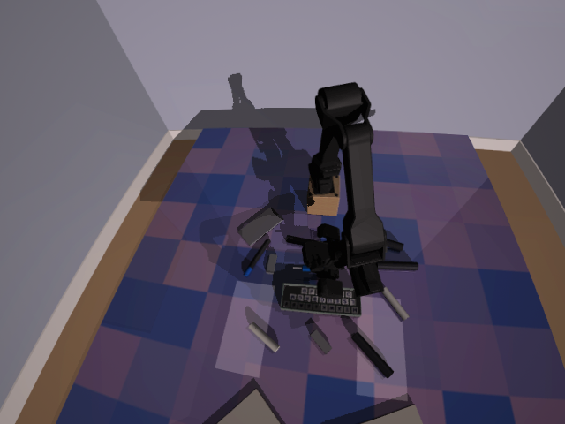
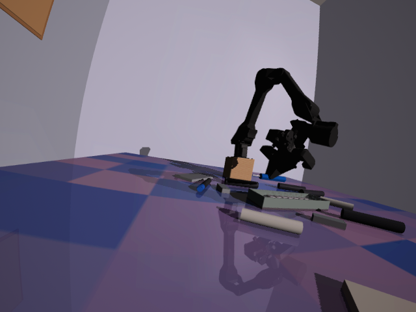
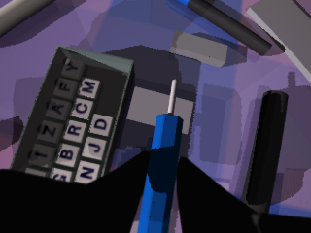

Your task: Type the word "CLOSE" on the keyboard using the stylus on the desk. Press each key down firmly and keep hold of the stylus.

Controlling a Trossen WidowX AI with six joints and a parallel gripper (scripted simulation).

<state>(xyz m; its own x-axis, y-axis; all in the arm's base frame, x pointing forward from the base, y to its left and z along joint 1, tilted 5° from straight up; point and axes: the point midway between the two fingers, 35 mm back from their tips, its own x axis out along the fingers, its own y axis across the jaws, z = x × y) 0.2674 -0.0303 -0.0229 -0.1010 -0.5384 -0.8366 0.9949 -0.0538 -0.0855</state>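
My gripper [image 3: 163,160] [image 1: 319,269] [image 2: 273,174] is shut on the blue stylus [image 3: 163,141] [image 1: 305,268] [image 2: 274,178]. The stylus points forward out of the fingers, and its thin white tip shows in the wrist view. It is held low over the desk, just beside the keyboard's edge. The dark keyboard [image 3: 122,109] [image 1: 319,309] [image 2: 285,202] has white letter keys. In the wrist view it lies to the left of the stylus, with C, M, D, R and J on the near keys. The tip touches no key.
A black cylinder [image 3: 264,146] lies right of the stylus. A grey block [image 3: 201,49] [image 1: 271,262] and a second blue-tipped pen [image 1: 255,257] [image 2: 203,185] lie beyond. Grey cylinders [image 1: 263,337] [image 1: 395,303], a black rod [image 1: 372,353] and a wooden block [image 1: 324,202] surround the keyboard.
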